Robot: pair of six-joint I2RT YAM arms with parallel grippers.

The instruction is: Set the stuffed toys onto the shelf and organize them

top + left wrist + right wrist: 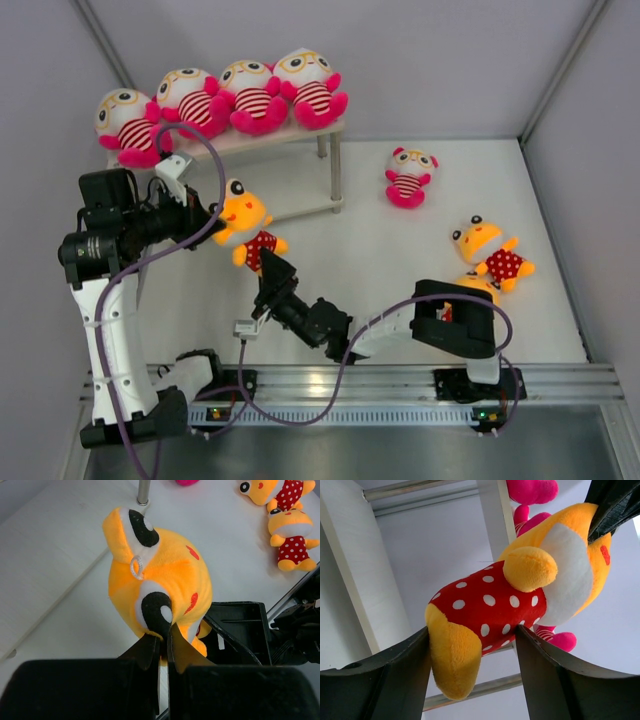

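Soft, light orange plush (245, 215), left-centre of the top view, hangs head-pinched in your left gripper (167, 630); your right gripper (472, 632) straddles its feet, grip unclear, so take the fuller body.

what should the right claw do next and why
Probably close the right claw on the lower body of the orange plush. Its open jaws flank the polka-dot body and foot, while the left claw pinches only the head beside one eye, so the toy dangles.
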